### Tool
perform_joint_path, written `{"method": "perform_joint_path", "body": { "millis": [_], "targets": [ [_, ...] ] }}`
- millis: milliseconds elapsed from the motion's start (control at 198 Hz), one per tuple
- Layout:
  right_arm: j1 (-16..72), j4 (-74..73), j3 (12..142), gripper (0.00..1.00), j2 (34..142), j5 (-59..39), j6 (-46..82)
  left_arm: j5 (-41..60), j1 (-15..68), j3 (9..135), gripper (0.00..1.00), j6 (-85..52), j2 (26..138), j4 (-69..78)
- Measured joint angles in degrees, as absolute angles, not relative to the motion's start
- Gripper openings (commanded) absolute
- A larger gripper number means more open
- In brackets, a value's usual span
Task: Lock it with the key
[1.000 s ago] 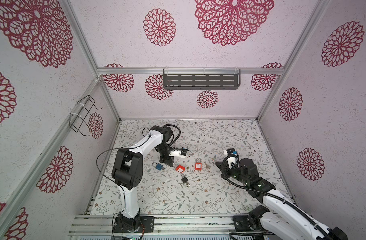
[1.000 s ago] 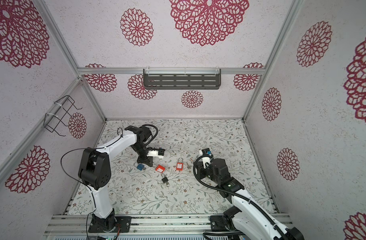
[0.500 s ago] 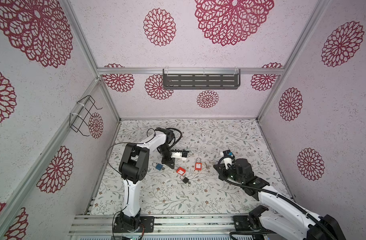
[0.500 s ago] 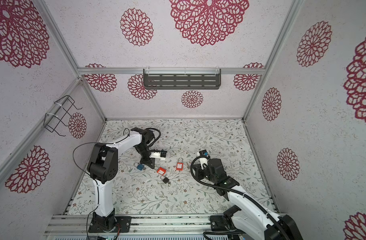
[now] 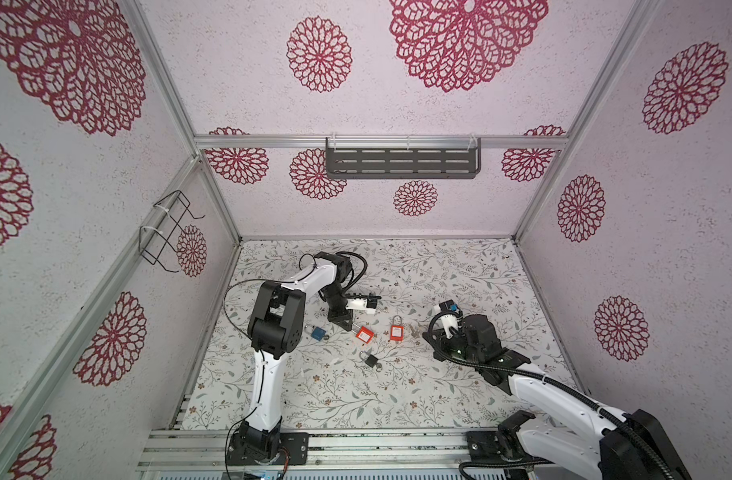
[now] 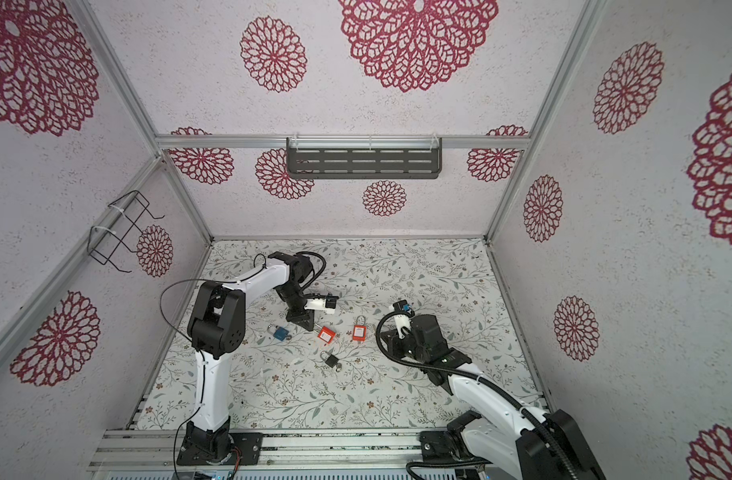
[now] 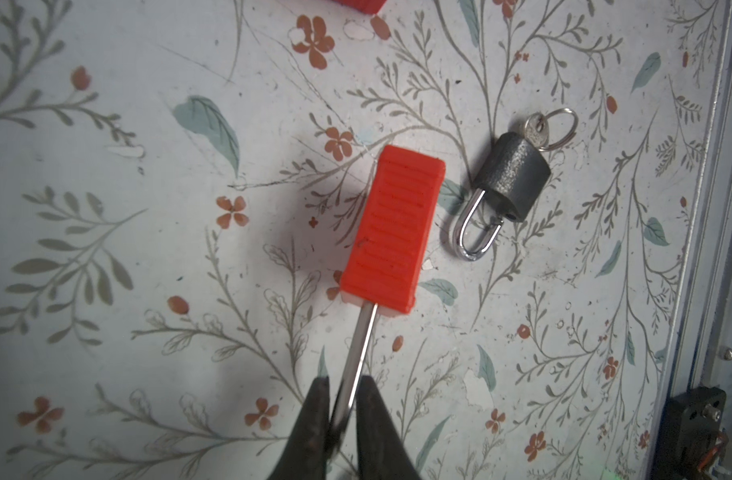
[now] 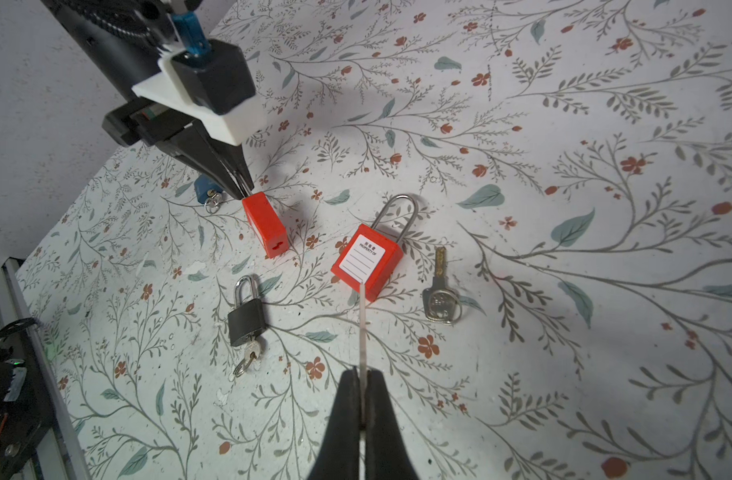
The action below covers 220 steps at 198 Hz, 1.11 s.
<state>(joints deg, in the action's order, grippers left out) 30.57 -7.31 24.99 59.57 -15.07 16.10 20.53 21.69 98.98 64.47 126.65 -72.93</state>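
Note:
A red padlock (image 7: 391,232) with a white label lies tilted on the floral table, its keyhole end (image 8: 276,246) facing my right wrist camera. My left gripper (image 7: 343,380) is slightly open around its steel shackle (image 7: 362,332); in both top views that gripper (image 5: 348,326) sits just left of the padlock (image 6: 326,334). My right gripper (image 8: 362,372) is shut on a thin key (image 8: 362,328), seen edge-on. The key's tip reaches the lower edge of a second red padlock (image 8: 366,259) with a white label, shackle (image 8: 397,212) pointing away. In both top views the right gripper juts out left from under its wrist.
A loose key (image 8: 439,291) on a ring lies right of the second red padlock (image 5: 396,332). A black padlock (image 8: 244,320) with its key inserted lies nearer the front rail (image 5: 371,359). A blue padlock (image 5: 319,332) lies left of my left gripper. Enclosure walls stand on three sides.
My right gripper has moved down with the key toward the second red padlock. The left arm's elbow has swung upright while its gripper stayed at the first red padlock's shackle.

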Motion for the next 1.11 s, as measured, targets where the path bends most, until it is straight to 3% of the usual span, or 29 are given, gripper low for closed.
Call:
{"method": "perform_joint_path", "body": {
  "millis": [303, 383, 600, 671, 948, 968, 983, 998, 1003, 1109],
  "targets": [
    [30.57, -7.68, 24.99, 0.00, 60.66, -15.22, 16.05, 19.97, 21.54, 99.72, 0.24, 62.48, 127.04, -70.89],
    [30.57, -7.73, 24.99, 0.00, 60.69, -15.22, 16.05, 20.16, 21.37, 99.96, 0.31, 61.39, 127.17, -69.95],
    [30.57, -7.75, 24.99, 0.00, 60.69, -15.22, 16.05, 21.04, 20.43, 100.25, 0.34, 58.74, 127.90, -67.88],
    [30.57, -7.79, 24.99, 0.00, 60.66, -15.22, 16.08, 21.32, 20.29, 100.25, 0.40, 57.76, 128.20, -67.48],
    [30.57, -7.88, 24.99, 0.00, 60.66, -15.22, 16.08, 21.96, 20.25, 100.25, 0.43, 54.94, 128.66, -65.73],
    [30.57, -7.88, 24.99, 0.00, 60.66, -15.22, 16.08, 21.96, 20.25, 100.25, 0.49, 54.70, 128.68, -65.58],
    [30.57, -7.88, 24.99, 0.00, 60.66, -15.22, 16.08, 21.93, 20.25, 100.27, 0.67, 54.68, 128.70, -65.47],
    [30.57, -7.88, 24.99, 0.00, 60.66, -15.22, 16.08, 21.93, 20.27, 100.27, 0.95, 54.52, 128.73, -65.36],
    [30.57, -7.88, 24.99, 0.00, 60.66, -15.22, 16.08, 21.93, 20.27, 100.27, 0.99, 54.33, 128.73, -65.32],
    [30.57, -7.88, 24.99, 0.00, 60.64, -15.22, 16.08, 21.96, 20.38, 100.79, 0.97, 53.80, 129.21, -65.06]
  ]
}}
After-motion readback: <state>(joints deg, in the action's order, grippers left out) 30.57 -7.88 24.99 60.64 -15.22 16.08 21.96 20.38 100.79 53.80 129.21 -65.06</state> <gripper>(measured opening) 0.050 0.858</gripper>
